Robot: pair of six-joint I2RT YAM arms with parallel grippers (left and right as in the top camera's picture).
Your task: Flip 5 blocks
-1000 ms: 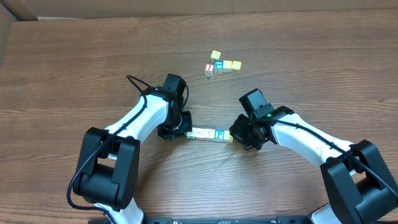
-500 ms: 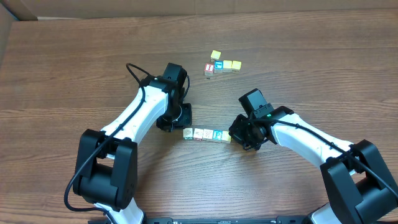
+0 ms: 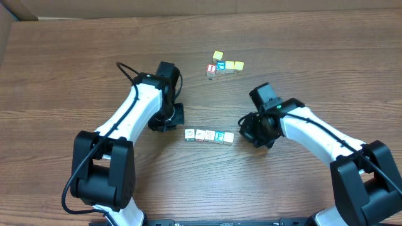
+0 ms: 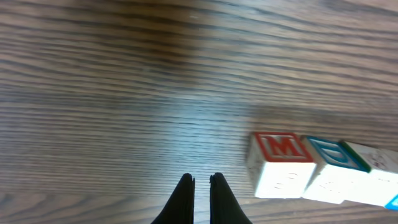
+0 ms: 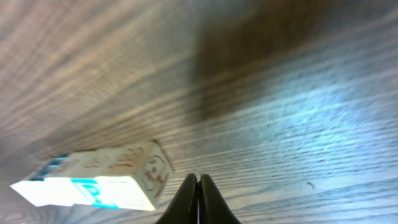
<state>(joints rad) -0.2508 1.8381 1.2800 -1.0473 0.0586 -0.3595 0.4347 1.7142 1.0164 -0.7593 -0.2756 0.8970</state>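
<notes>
L gripper (image 4: pixel 201 182), R gripper (image 5: pixel 198 179) shut, empty; alphabet blocks (image 3: pixel 209 135) between them: light, stiff wood, prob slick. Pinch opp sides.

From overhead, the faces of the row of blocks (image 3: pixel 209 135) near the middle of the tabletop (image 3: pixel 75 75) are too small to read. So are those of the cluster of cubes (image 3: pixel 230 65) toward the far edge. The left wrist view cuts the row off at its right edge, past the "M" block (image 4: pixel 278 165). The right wrist view shows it blurred but whole at left. Only the fingertips of the left gripper (image 4: pixel 201 186) and right gripper (image 5: pixel 198 186) show.
</notes>
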